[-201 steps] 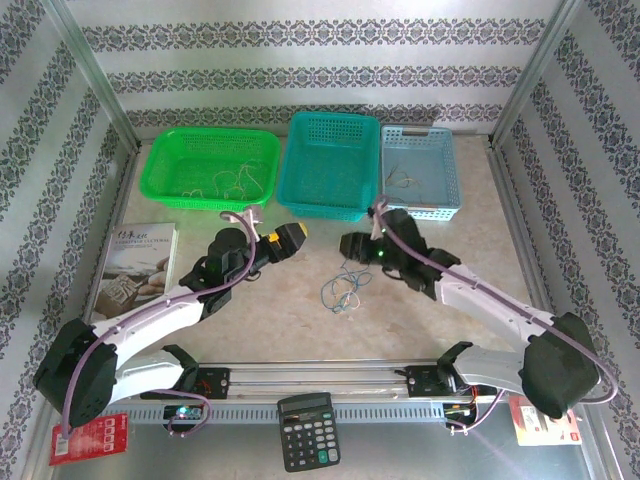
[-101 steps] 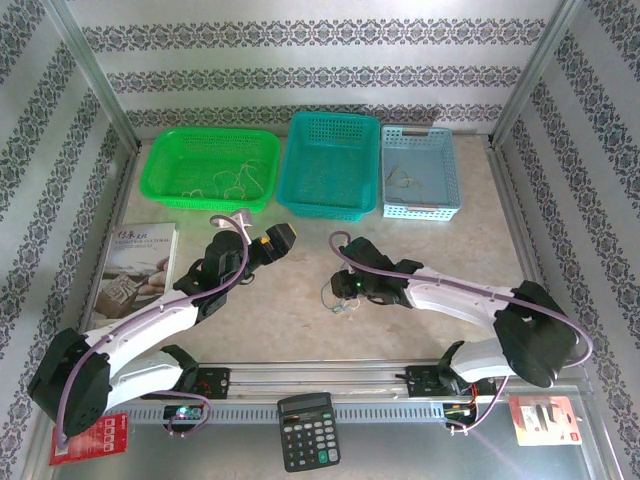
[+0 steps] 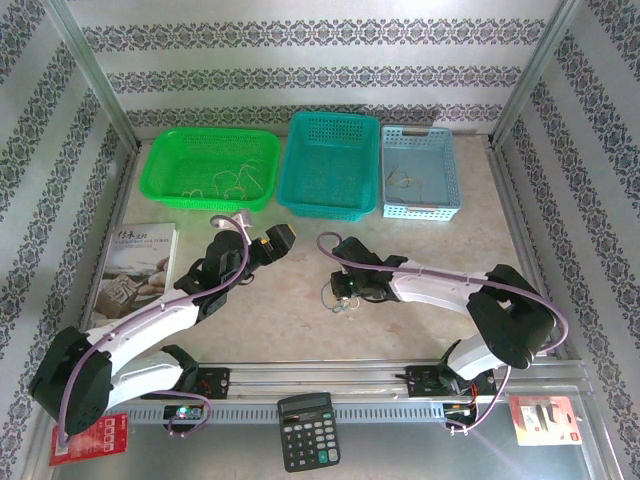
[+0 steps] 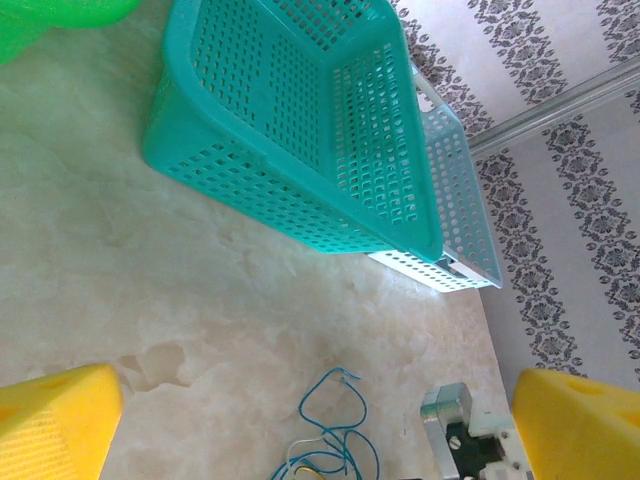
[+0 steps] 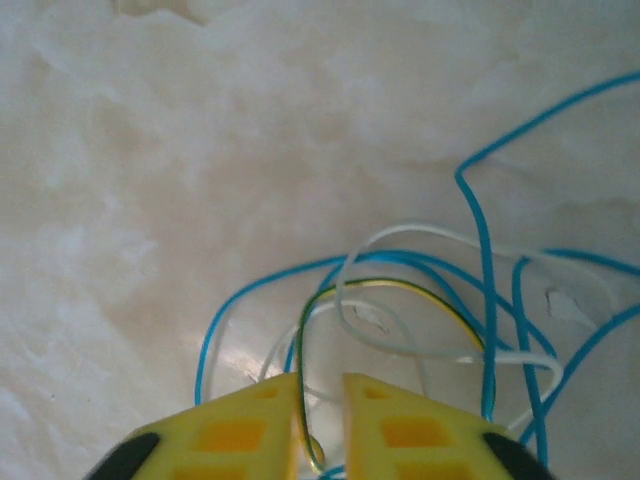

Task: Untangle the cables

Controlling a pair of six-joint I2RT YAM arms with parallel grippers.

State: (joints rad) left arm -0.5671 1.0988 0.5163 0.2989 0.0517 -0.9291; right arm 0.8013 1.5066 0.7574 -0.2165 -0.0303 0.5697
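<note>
At the near left corner lies a red card (image 3: 88, 437), and beyond it a booklet (image 3: 138, 262) sits on the marble table (image 3: 270, 320). Far left stands the green basket (image 3: 165, 165), with a few pale thin wires lying in it. The left gripper (image 3: 278, 240) hangs over bare table to the left of the tangle, its yellow fingers (image 4: 55, 425) spread wide and holding nothing. Behind it, at the far middle, is the teal basket (image 3: 330, 130). The cables (image 3: 338, 300), a small knot of blue, white and yellow-green loops, lie on the table at the centre, in front of the teal basket. A calculator (image 3: 308, 430) rests at the near edge. The right gripper (image 3: 345, 292) is down on the tangle from the right; in its wrist view the fingers (image 5: 240, 435) are pinched almost together, with the yellow-green strand running into the narrow gap between them. Far right, touching the teal basket, sits the light blue basket (image 3: 440, 165), with one thin wire in it. A red packet (image 3: 545, 420) lies at the near right.
</note>
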